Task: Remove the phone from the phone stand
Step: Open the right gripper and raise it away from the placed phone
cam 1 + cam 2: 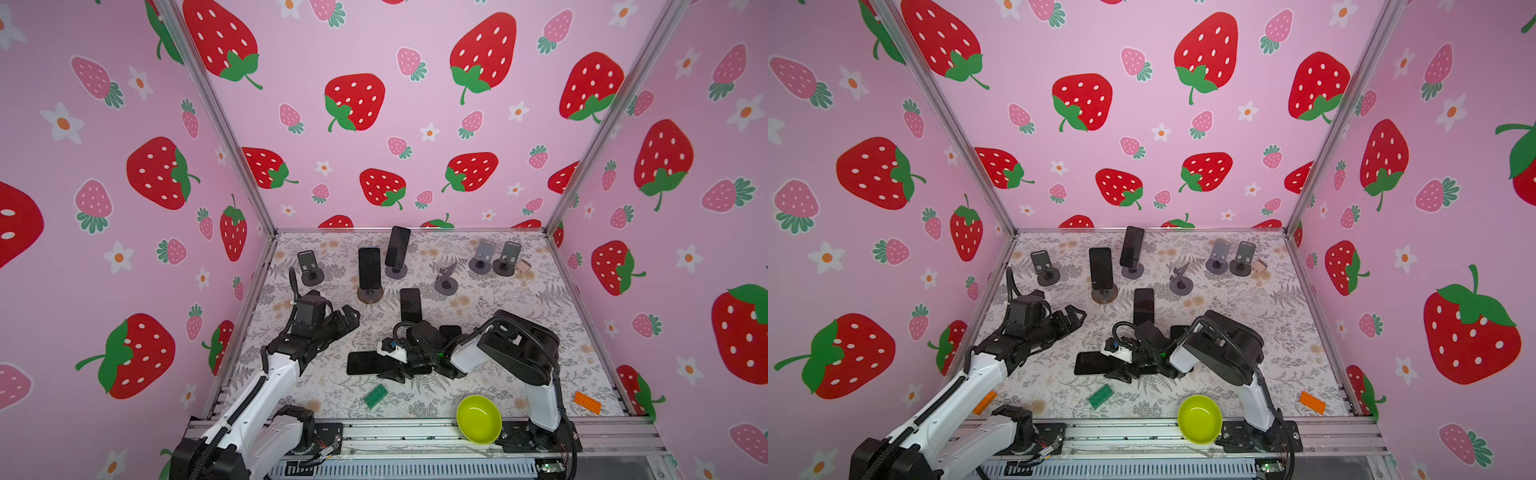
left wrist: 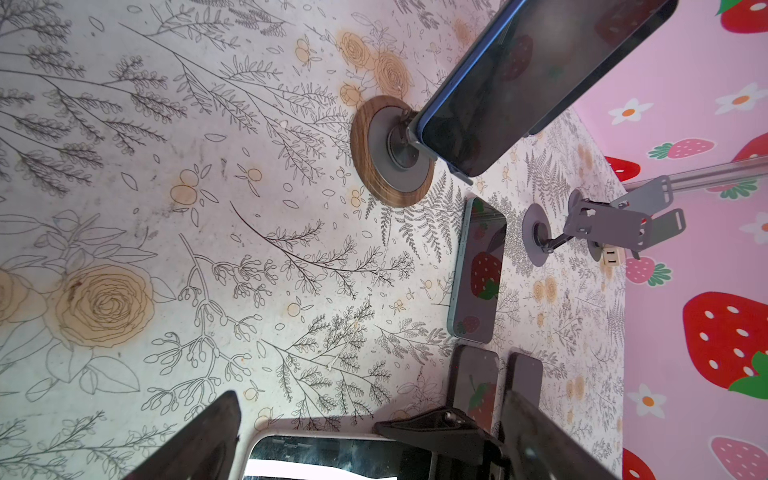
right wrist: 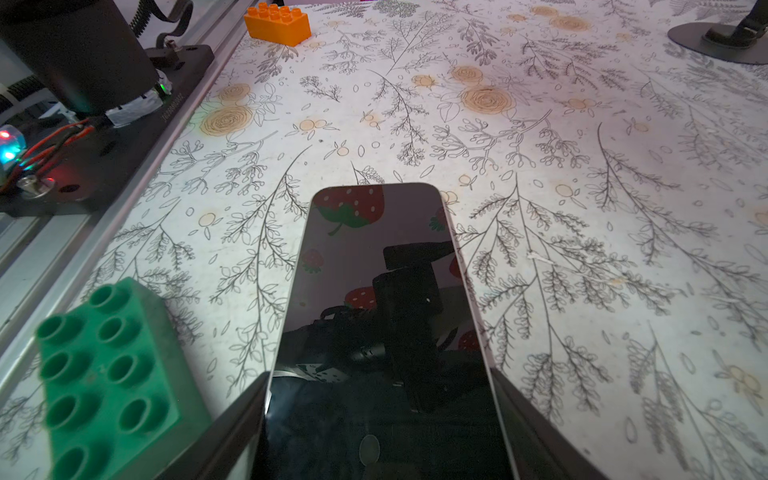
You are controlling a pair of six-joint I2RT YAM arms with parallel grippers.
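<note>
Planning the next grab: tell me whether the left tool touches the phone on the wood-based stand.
Apart. In a top view bare table shows between left tool and phone.

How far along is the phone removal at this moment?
Done: four stands are empty, and loose phones lie flat on the mat. In hand: the right pincer straddles another flat phone; grip unclear. The left pincer hangs open, holding nothing. Left: two mounted phones.
</note>
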